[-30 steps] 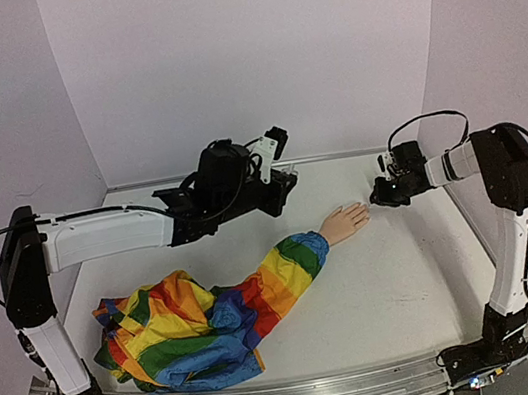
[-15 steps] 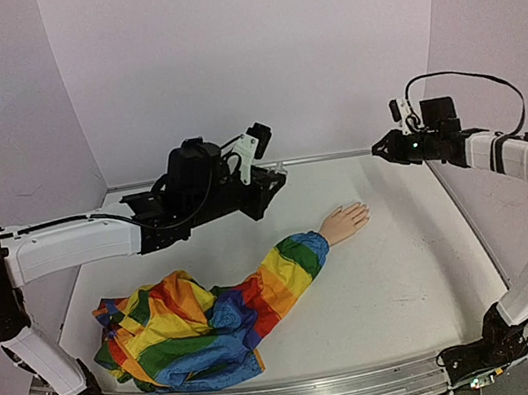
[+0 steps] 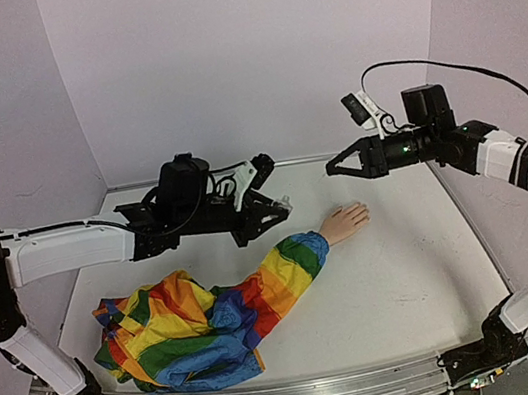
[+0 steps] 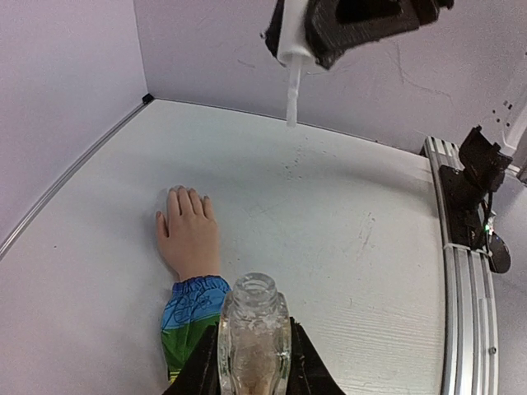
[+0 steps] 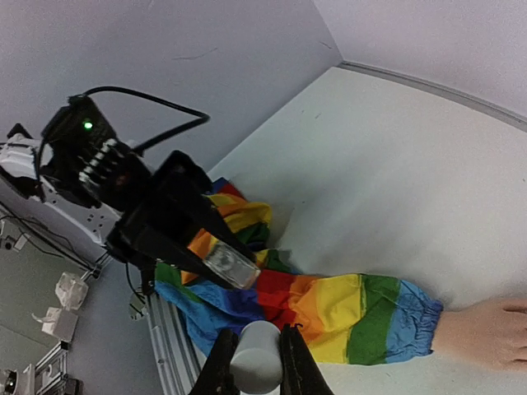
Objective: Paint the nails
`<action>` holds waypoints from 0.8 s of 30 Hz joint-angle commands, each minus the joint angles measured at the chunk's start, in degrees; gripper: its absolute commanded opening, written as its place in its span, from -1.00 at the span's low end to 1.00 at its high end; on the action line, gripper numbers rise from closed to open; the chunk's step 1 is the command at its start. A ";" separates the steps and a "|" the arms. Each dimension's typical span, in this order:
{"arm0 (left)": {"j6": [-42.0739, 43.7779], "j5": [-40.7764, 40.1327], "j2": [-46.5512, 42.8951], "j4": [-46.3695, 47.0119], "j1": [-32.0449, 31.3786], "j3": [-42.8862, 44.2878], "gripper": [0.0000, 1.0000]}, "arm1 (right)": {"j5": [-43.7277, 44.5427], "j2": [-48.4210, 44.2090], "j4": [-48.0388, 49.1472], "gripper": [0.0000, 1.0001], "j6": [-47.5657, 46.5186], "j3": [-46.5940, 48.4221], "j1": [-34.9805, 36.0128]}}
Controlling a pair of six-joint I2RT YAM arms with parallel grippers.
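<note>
The pale mannequin hand (image 3: pixel 346 221) lies flat on the white table at the end of a rainbow-striped sleeve (image 3: pixel 281 269). Its tiny nails (image 4: pixel 186 194) point to the right. My left gripper (image 3: pixel 274 211) is shut on a small clear open bottle (image 4: pixel 254 333), held above the table left of the hand. My right gripper (image 3: pixel 333 168) hovers above and behind the hand, shut on a white cap (image 5: pixel 257 358) with a thin white brush stem (image 4: pixel 292 90). The hand also shows in the right wrist view (image 5: pixel 487 332), as do the bottle (image 5: pixel 230 265) and sleeve (image 5: pixel 362 317).
The rest of the rainbow garment (image 3: pixel 169 327) lies bunched at the front left. A metal rail (image 4: pixel 461 280) runs along the table's front edge by the right arm's black base (image 4: pixel 478 177). Purple walls close in the table on three sides.
My right gripper has risen from beside the hand's fingertips and swung left, above the table. My left gripper has come down and nearer with the bottle.
</note>
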 commanded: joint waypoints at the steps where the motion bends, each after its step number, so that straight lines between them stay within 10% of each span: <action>1: 5.48 6.37 -4.00 2.85 -0.06 -0.37 -1.00 | -7.00 -1.97 -1.10 -1.00 -0.91 3.96 1.55; 24: 6.32 7.47 -5.28 2.94 -0.13 -2.07 -1.00 | 2.99 4.26 -4.30 -1.00 -2.32 9.24 12.07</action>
